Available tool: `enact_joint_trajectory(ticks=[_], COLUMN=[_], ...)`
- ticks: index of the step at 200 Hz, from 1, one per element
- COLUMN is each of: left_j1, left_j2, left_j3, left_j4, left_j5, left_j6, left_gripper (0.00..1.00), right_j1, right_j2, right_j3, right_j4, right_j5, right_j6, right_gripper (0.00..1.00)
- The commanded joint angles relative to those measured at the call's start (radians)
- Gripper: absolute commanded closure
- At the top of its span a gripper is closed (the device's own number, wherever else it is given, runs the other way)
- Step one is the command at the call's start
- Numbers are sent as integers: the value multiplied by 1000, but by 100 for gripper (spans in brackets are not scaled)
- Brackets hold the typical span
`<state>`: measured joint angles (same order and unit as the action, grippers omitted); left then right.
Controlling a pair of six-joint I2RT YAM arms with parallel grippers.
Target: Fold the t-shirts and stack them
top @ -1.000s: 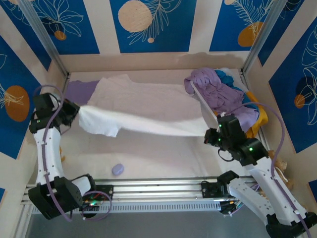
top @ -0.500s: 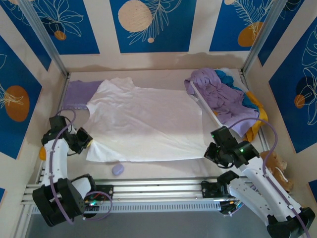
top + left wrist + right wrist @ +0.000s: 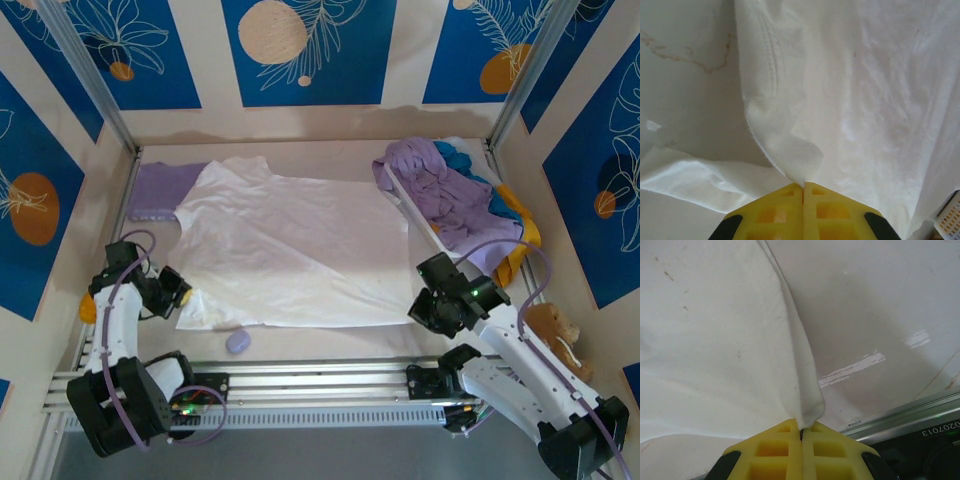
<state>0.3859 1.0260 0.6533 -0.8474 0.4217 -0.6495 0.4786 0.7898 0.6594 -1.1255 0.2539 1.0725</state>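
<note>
A: Left side, quick. What are you holding?
B: Your left gripper [image 3: 803,187] is pinched tight on the white t-shirt [image 3: 295,250]. The yellow fingertips are pressed together with a corner of cloth squeezed between them. From the top view that's the shirt's near left corner, low over the table [image 3: 330,342].

A: And your right?
B: Same deal. Your right gripper [image 3: 801,432] is clamped closed on the near right corner, with the hem rising in a ridge into the jaws.

A: Where's the shirt lying?
B: It's spread out mid-table, neck toward the back left. The near edge runs between your two grippers, and it bunches a little at the left corner.

A: Other shirts?
B: There's a heap at the back right. The lavender shirt [image 3: 430,185] is on top, with the teal shirt [image 3: 468,160] behind it. The yellow-orange shirt [image 3: 522,240] pokes out on the right. A flat lavender shirt [image 3: 158,188] lies at the back left, touching the white sleeve.

A: Clutter?
B: A small lavender blob [image 3: 238,342] sits just beside the near hem. A brown teddy bear [image 3: 550,325] sits by your right arm.
</note>
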Motion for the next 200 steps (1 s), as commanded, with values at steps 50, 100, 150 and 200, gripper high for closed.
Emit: enact_joint_trajectory(ticks=[50, 100, 150, 200], left_j1=[10, 14, 15, 50], left_j2=[3, -7, 93, 195], left_j3=[120, 22, 31, 163], left_j4=[-102, -31, 56, 59], left_j5=[-82, -64, -1, -11], left_j6=[83, 37, 26, 53], left_gripper=[100, 100, 100, 100], right_j1=[28, 2, -86, -186], right_j2=[187, 217, 235, 302], right_j3=[-80, -32, 23, 51], right_j4=[87, 130, 134, 211], right_j5=[-116, -110, -98, -155], right_j6=[13, -12, -85, -154], right_gripper=[100, 100, 100, 100])
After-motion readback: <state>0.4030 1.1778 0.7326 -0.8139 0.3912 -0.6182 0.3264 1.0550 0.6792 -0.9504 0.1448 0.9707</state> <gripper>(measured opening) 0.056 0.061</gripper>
